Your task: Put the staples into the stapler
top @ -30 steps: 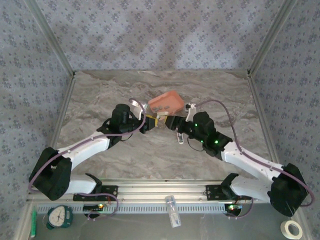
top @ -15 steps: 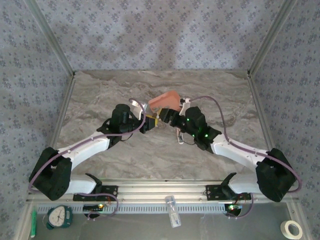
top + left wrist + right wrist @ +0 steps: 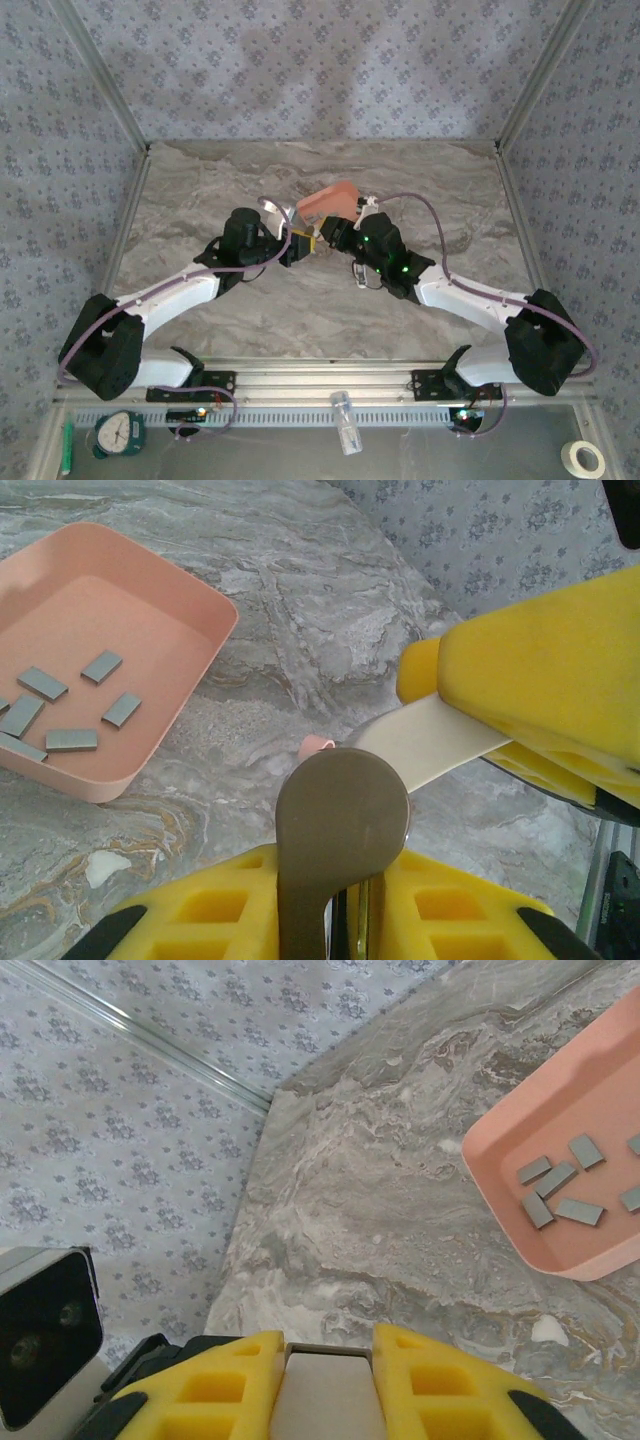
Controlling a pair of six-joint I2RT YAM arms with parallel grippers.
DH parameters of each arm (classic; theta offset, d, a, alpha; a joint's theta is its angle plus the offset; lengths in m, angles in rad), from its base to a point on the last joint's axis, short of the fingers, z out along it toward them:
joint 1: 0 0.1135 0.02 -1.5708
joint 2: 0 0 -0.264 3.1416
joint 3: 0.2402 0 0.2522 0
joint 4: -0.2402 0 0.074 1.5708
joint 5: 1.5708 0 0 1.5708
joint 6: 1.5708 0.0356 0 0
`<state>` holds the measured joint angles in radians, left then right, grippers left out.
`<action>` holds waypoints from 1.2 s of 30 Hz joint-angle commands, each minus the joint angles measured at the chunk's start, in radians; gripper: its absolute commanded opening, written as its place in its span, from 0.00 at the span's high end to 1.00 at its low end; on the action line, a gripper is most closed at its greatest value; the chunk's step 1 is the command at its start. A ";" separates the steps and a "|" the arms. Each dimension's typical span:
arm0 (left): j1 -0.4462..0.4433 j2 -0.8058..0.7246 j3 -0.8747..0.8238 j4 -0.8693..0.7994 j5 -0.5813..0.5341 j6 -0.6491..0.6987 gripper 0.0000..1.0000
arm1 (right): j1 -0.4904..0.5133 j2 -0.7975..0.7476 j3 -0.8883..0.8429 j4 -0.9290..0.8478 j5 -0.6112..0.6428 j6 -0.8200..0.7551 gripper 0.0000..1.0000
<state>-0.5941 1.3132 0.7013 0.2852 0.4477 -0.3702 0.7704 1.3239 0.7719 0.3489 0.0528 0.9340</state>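
Note:
The stapler [image 3: 340, 810] hangs above the marble table between both grippers. My left gripper [image 3: 345, 865] is shut on its dark rounded end. Its white arm [image 3: 425, 742] runs up and right into my right gripper [image 3: 500, 742], whose yellow fingers are shut on it. In the right wrist view that pale arm [image 3: 325, 1400] fills the gap of the right gripper [image 3: 325, 1345]. From above, the two grippers meet at the stapler [image 3: 312, 240]. Several grey staples [image 3: 100, 666] [image 3: 556, 1180] lie loose in the salmon-pink tray [image 3: 190, 695] [image 3: 500, 1200] just behind.
The tray [image 3: 335, 200] sits mid-table right behind the grippers. Patterned walls close the table on three sides. On the near ledge lie a small clock [image 3: 120, 432], a clear bottle [image 3: 345, 422] and a tape roll [image 3: 585, 458].
The right arm swung left towards the left gripper and its jaws closed on the stapler's white arm. The left arm kept its place and its hold.

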 commanded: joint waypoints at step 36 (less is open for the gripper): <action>0.011 0.164 0.161 -0.197 -0.153 0.030 0.24 | -0.462 0.388 0.548 -1.228 -0.114 -0.720 0.92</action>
<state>-0.5892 1.4494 0.8124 0.1223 0.3157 -0.3492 0.3290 1.6741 1.2667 -0.8047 -0.0795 0.2668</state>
